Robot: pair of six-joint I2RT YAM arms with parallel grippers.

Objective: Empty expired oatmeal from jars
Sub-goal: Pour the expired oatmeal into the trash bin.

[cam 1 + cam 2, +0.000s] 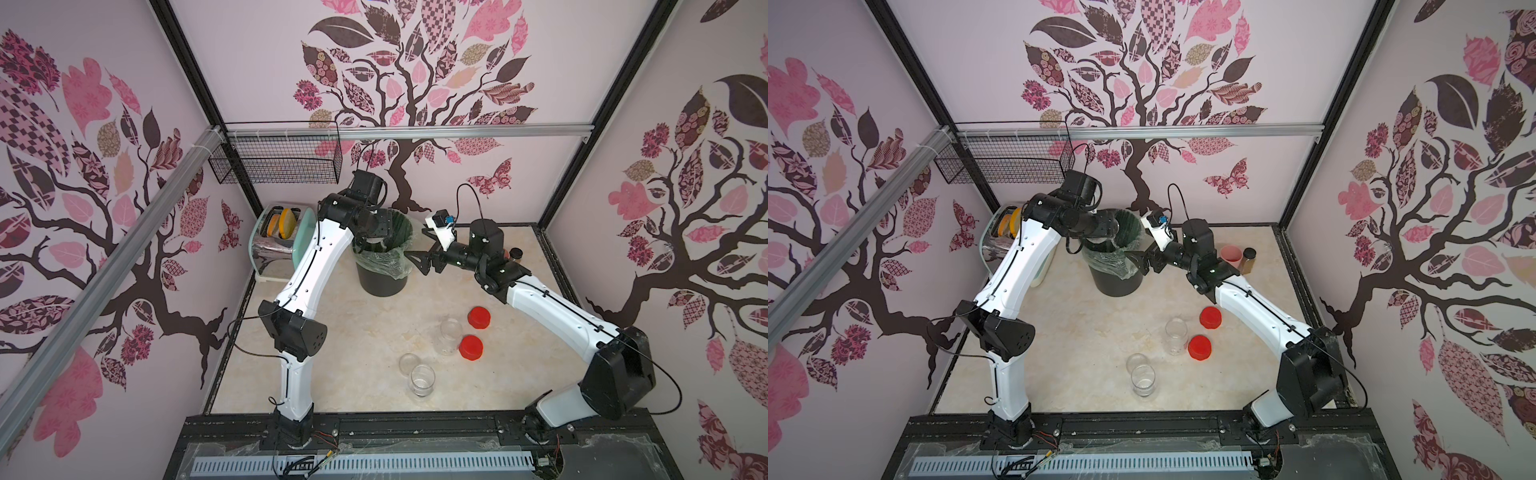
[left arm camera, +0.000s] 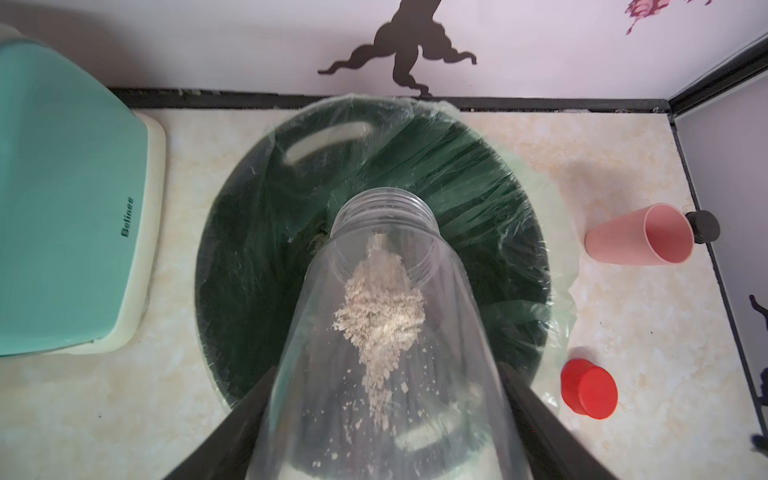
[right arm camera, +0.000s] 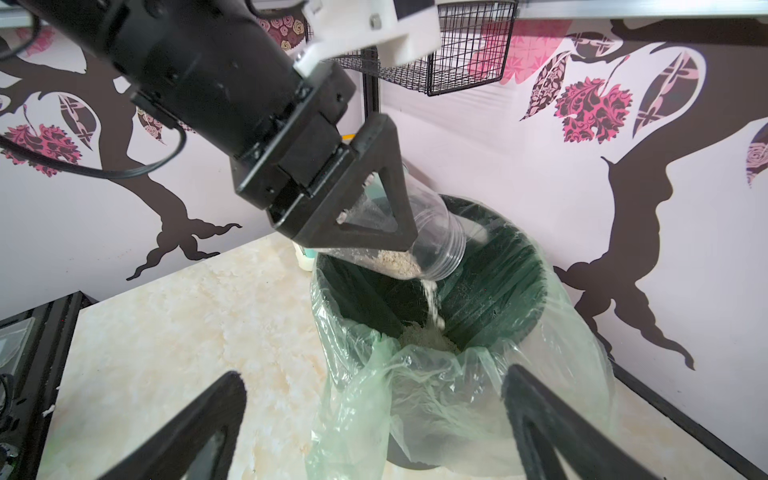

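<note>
**A:** Biggest thing first: what's in the bin (image 1: 382, 278)?

**B:** It stands near the far edge of the bench (image 1: 353, 374), lined with a thin green bag. A pale heap of oatmeal (image 3: 428, 338) lies at the bottom.

**A:** And the jar being emptied?

**B:** The held jar (image 2: 386, 332) is tipped mouth-down over the bin's rim. The left gripper (image 2: 382, 436) is clamped across its clear body toward the base. I'd judge the jar to be light, stiff and slick, probably thin plastic. A squeeze on the body suits it, though too hard a squeeze might buckle it.

**A:** The other arm?

**B:** The right gripper (image 3: 374, 415) is spread wide and holds nothing. It hangs just beside the bin's rim.

**A:** The rest?

**B:** Two other jars (image 1: 449, 336) stand lidless toward the bench's near edge, and they look empty. Two red lids (image 1: 471, 347) lie beside one of them.

**A:** How does the oatmeal behave?

**B:** It's loose, dry flakes. A thin stream is falling into the bin, and some lies on the jar's lower wall.
</note>
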